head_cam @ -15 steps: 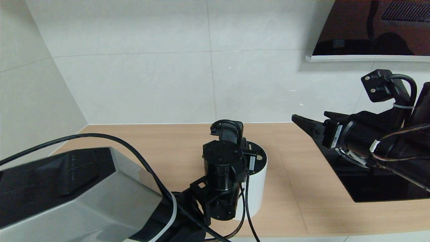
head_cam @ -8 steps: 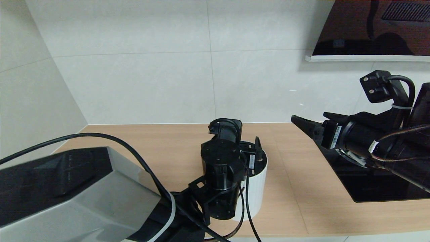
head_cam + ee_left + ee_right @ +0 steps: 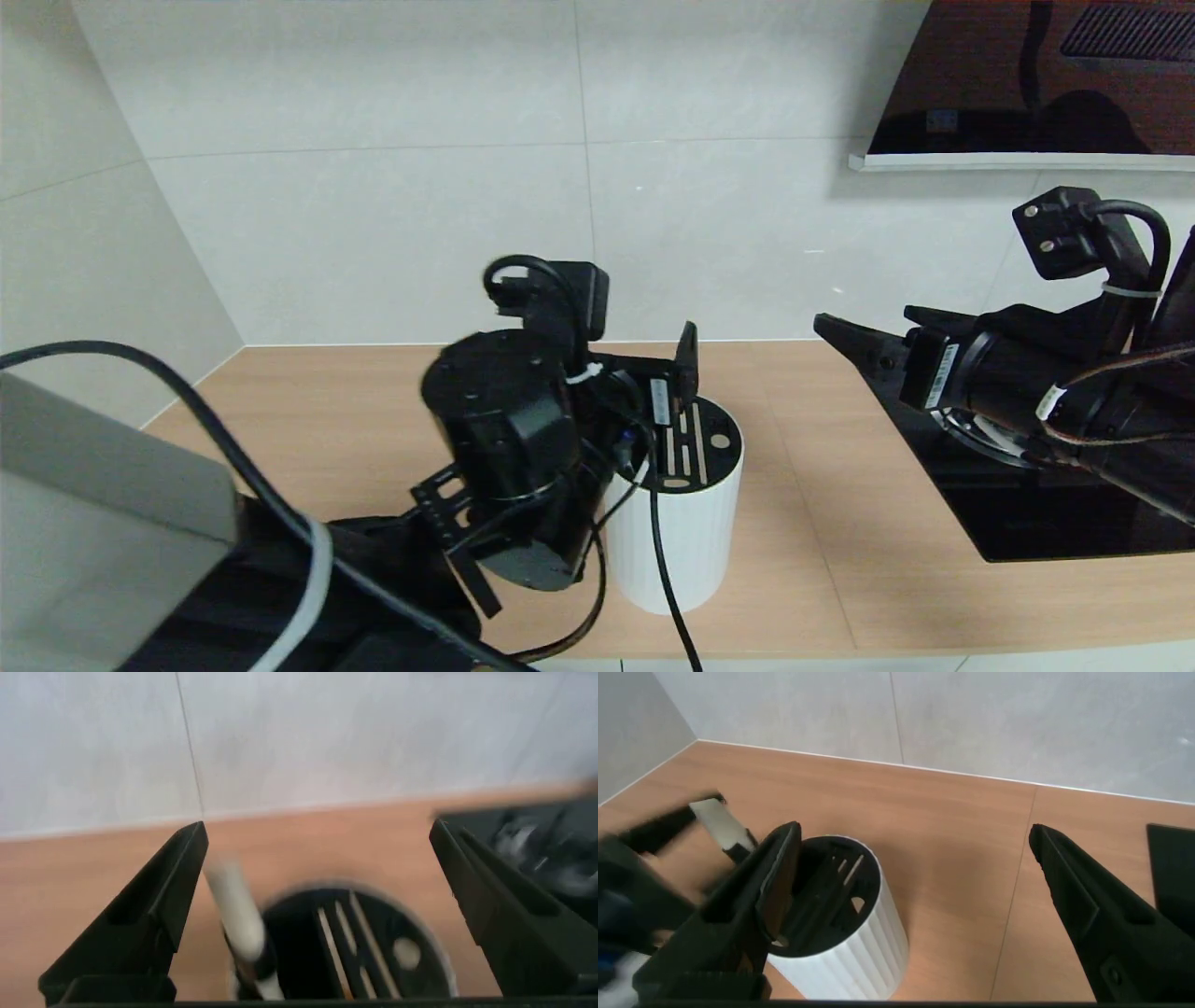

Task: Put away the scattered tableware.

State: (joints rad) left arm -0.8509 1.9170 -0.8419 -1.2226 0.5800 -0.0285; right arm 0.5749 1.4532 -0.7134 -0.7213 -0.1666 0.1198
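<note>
Holder (image 3: 686, 523), white with slotted black top: stands upright on the tabletop (image 3: 373, 401), a blurred white handle (image 3: 235, 915), perhaps a knife's, standing in it. Left hand (image 3: 316, 835): just above, fingers wide apart, empty. Right hand (image 3: 912, 833): nearby, likewise spread, empty.

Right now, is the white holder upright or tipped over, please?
Upright: the white holder stands on its base on the counter, its slotted black top facing up.

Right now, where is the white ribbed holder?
In the head view, the white ribbed holder stands near the front edge of the wooden counter, left of the black cooktop.
</note>
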